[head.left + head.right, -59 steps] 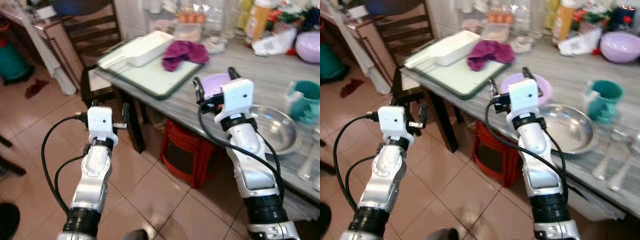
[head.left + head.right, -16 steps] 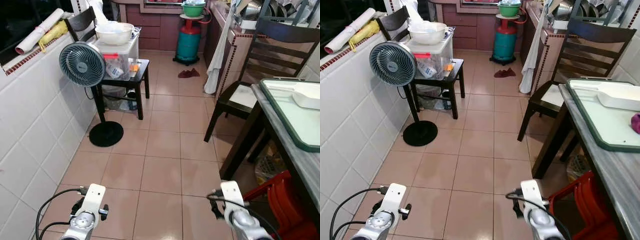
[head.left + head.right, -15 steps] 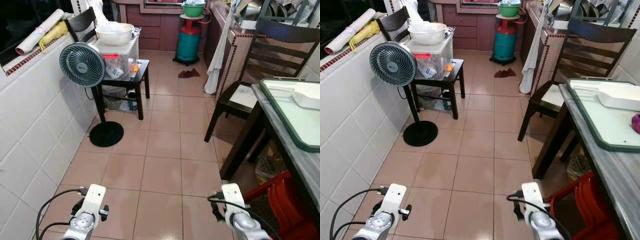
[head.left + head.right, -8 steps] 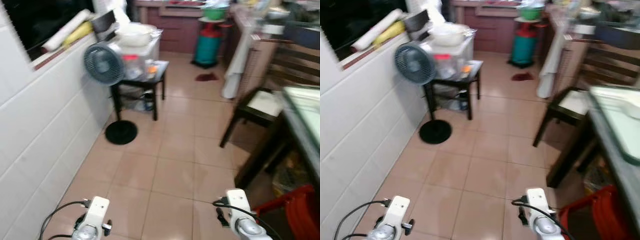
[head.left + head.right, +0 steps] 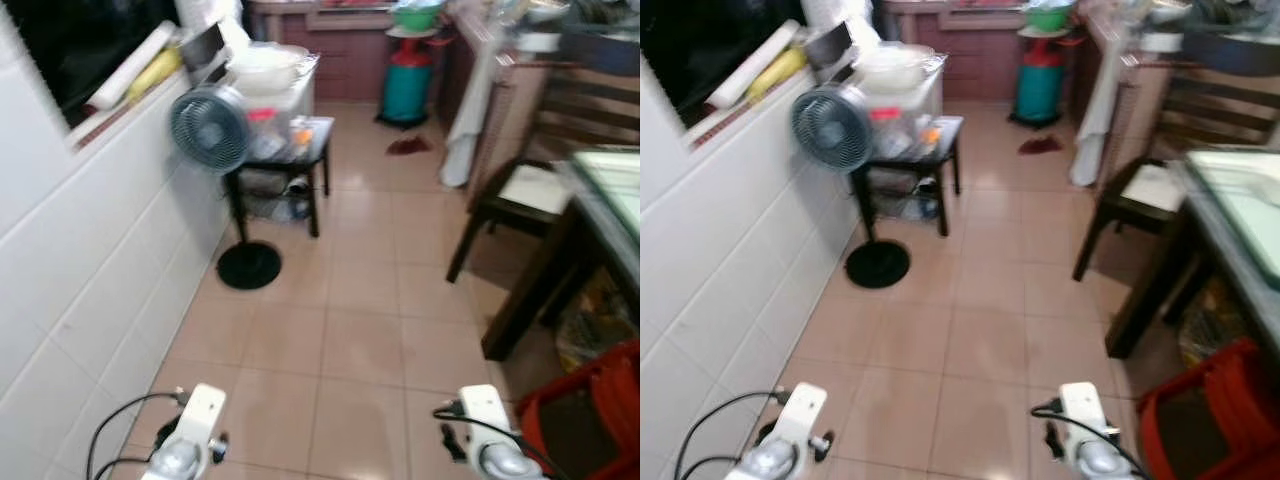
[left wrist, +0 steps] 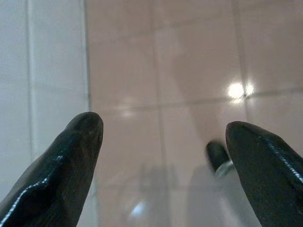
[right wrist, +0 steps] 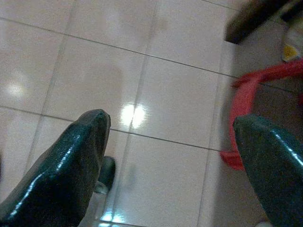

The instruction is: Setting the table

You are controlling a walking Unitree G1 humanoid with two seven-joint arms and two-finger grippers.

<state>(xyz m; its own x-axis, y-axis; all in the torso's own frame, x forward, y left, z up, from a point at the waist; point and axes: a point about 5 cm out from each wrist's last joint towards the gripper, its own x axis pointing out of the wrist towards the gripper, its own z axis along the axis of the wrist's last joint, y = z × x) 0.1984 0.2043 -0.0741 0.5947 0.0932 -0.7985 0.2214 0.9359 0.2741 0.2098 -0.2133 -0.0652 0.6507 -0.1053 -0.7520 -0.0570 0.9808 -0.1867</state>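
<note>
Currently we're facing away down tiled floor (image 5: 360, 330); both claws hanging low, left claw (image 6: 163, 156) and right claw (image 7: 170, 156) spread wide, gripping nothing. Tabletop (image 5: 1240, 225) edge at right, tableware out of sight. We're expecting hard, slippery, breakable pieces; rim grasp likely best.

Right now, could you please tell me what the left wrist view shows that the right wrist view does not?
Left wrist view: a white tiled wall beside the left end effector. Right wrist view: a red stool and a dark furniture leg beyond the right end effector. Shared: pink floor tiles with a light glare, and two black fingers spread apart with nothing between them.
</note>
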